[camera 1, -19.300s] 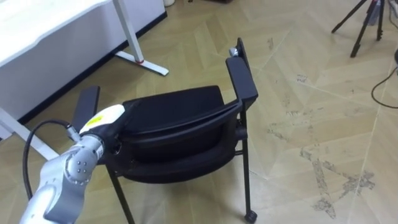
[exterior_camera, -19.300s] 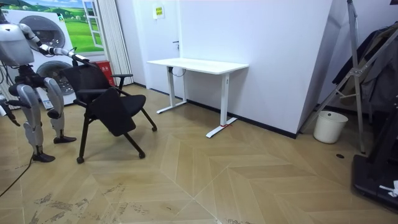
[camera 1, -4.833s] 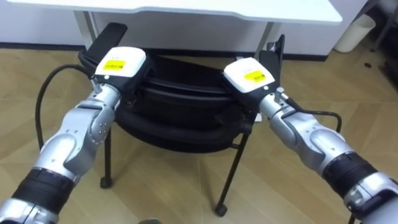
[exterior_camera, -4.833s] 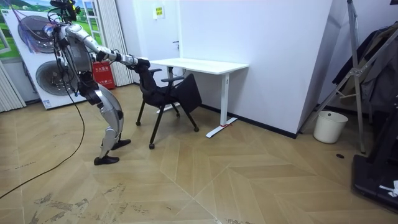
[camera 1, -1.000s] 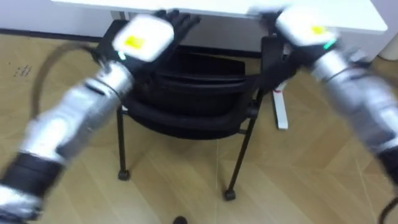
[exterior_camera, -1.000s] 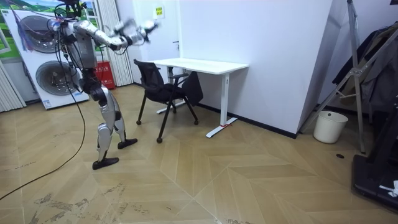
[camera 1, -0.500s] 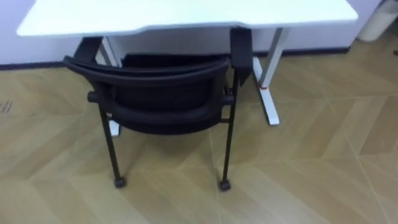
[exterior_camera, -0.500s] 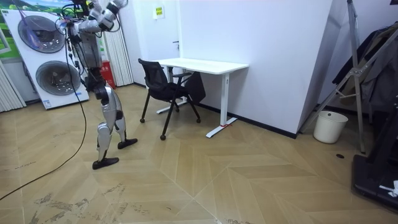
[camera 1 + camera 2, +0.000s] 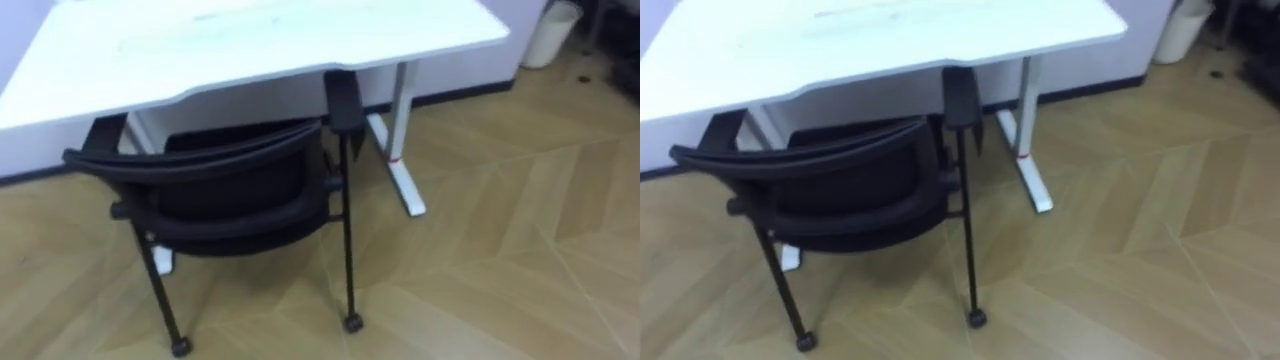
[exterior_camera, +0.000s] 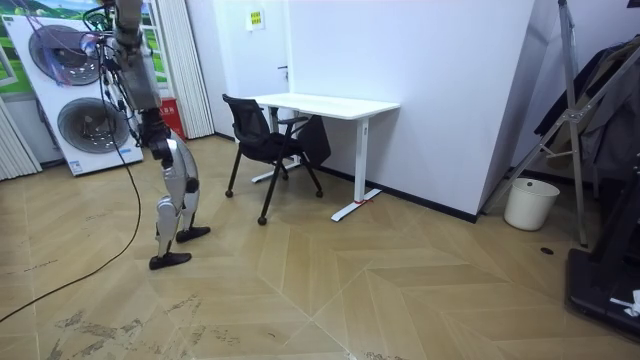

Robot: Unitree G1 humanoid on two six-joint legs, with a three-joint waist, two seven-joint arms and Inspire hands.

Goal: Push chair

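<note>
Hand state: left hand and right hand, cannot tell.

Room view, left to right:
- Two stacked white front-loading washing machines (image 10: 72,100) against the wall at the room view's left.
- Robot stands upright just in front of them on the light herringbone wood floor (image 10: 330,290), feet staggered, well apart from the chair.
- Black mesh-backed chair with armrests and castors (image 10: 262,140) stands at the left end of the front long side of the white rectangular table on white metal legs (image 10: 320,103).
- White cylindrical waste bin (image 10: 527,203) stands on the floor by the wall, well right of the table.

Eye views, left to right:
- Chair (image 9: 200,165) sits left of centre, backrest toward the camera, seat tucked under the table (image 9: 250,40).
- Both armrests reach up to the table's near edge; contact cannot be told.
- Two rear castors rest on the floor (image 9: 500,250).
- White table leg with long flat foot (image 9: 400,165) stands just right of the chair, a small red mark on it.
- Waste bin (image 9: 550,30) at the upper right.
</note>
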